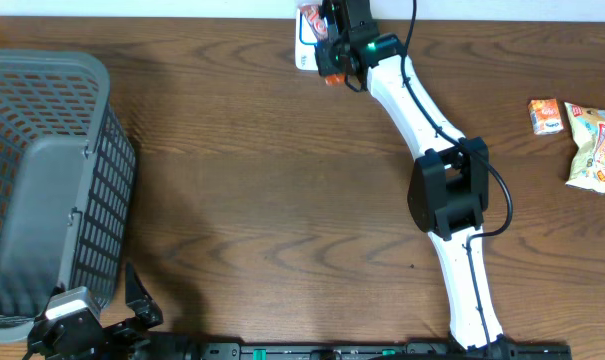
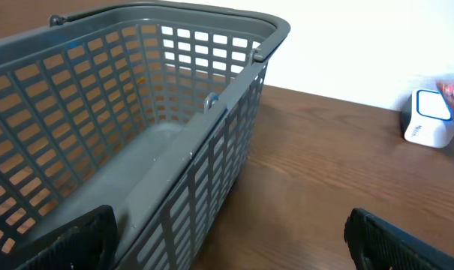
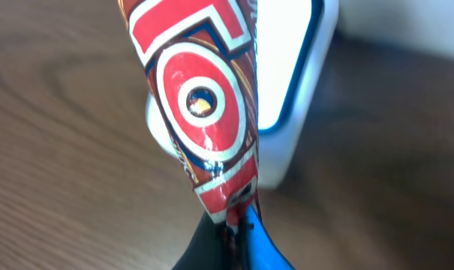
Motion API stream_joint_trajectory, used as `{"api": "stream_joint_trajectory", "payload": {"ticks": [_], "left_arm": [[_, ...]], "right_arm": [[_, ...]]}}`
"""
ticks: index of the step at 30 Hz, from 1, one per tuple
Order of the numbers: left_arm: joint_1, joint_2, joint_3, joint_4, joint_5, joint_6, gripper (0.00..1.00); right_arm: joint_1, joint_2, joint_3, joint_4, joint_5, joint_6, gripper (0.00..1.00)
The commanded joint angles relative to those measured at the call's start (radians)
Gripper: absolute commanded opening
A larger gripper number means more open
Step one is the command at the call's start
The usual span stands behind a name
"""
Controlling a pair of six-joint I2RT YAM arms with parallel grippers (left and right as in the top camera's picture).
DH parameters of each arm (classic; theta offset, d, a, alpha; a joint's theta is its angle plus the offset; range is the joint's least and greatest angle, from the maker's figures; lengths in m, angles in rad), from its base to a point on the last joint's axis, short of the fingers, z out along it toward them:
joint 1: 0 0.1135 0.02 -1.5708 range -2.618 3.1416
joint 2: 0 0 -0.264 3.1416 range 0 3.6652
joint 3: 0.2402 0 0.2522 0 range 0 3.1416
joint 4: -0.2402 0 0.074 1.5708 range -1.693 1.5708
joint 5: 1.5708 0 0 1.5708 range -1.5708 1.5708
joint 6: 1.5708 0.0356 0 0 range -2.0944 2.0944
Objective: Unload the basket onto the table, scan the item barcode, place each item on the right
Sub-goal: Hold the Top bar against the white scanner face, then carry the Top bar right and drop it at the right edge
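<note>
At the scanner (image 3: pixel 313 112), right gripper (image 3: pixel 238 225) pinches the packet (image 3: pixel 204 97), left gripper (image 2: pixel 234 251) gapes idle; we need its barcode square to the window.

- Overhead looks straight down on the whole table (image 1: pixel 242 150), with the basket (image 1: pixel 42 180) at the left and the scanner (image 1: pixel 303 54) at the far edge.
- Left wrist sits high at the near-left corner, facing across the table. The basket is close and the scanner distant; overhead shows both.
- Right wrist is very close to the scanner, with a red wrapper (image 3: pixel 204 105) filling the frame.

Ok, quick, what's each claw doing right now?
Left claw: open, empty.
Right claw: shut on the packet, by the scanner.
</note>
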Motion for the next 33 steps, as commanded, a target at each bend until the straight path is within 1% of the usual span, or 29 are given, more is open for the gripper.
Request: {"api": "stream_joint_trajectory", "payload": {"ticks": [1,5,8,12,14,15,17,21,23,25,27,28,29,30,33], "left_arm": [[0.003,0.0,-0.072,-0.097,-0.022,-0.07,0.98],[0.003,0.0,-0.072,-0.097,-0.022,-0.07,0.98],[0.003,0.0,-0.072,-0.097,-0.022,-0.071,0.98],[0.003,0.0,-0.072,-0.097,-0.023,-0.07,0.98],[0.003,0.0,-0.072,-0.097,-0.022,-0.071,0.98],[0.003,0.0,-0.072,-0.097,-0.022,-0.071,0.98],[0.003,0.0,-0.072,-0.097,-0.022,-0.071,0.98],[0.003,0.0,-0.072,-0.097,-0.022,-0.07,0.98],[0.003,0.0,-0.072,-0.097,-0.022,-0.07,0.98],[0.003,0.0,-0.072,-0.097,-0.022,-0.07,0.98],[0.003,0.0,-0.072,-0.097,-0.022,-0.07,0.98],[0.003,0.0,-0.072,-0.097,-0.022,-0.071,0.98],[0.003,0.0,-0.072,-0.097,-0.023,-0.07,0.98],[0.003,0.0,-0.072,-0.097,-0.022,-0.07,0.98],[0.003,0.0,-0.072,-0.097,-0.022,-0.071,0.98]], "right_arm": [[-0.03,-0.013,0.085,-0.141,0.019,0.047,0.01],[-0.106,-0.077,0.124,-0.416,0.023,0.05,0.01],[-0.188,-0.139,0.124,-0.607,0.083,0.05,0.01],[-0.308,-0.18,0.123,-0.804,0.218,0.045,0.01],[-0.369,-0.177,0.119,-0.863,0.352,0.047,0.01],[-0.404,-0.172,0.111,-0.877,0.426,0.048,0.01],[-0.483,-0.171,0.08,-0.866,0.497,0.05,0.01],[-0.592,-0.171,0.0,-0.814,0.422,0.053,0.01],[-0.633,-0.171,-0.056,-0.799,0.422,0.054,0.01],[-0.685,-0.171,-0.146,-0.74,0.425,0.055,0.01],[-0.72,-0.171,-0.186,-0.727,0.445,0.106,0.01],[-0.74,-0.171,-0.199,-0.726,0.46,0.14,0.07],[-0.758,-0.171,-0.204,-0.722,0.46,0.154,0.3],[-0.787,-0.172,-0.201,-0.715,0.42,0.155,0.99],[-0.821,-0.183,-0.164,-0.712,0.299,0.155,0.99]]}}
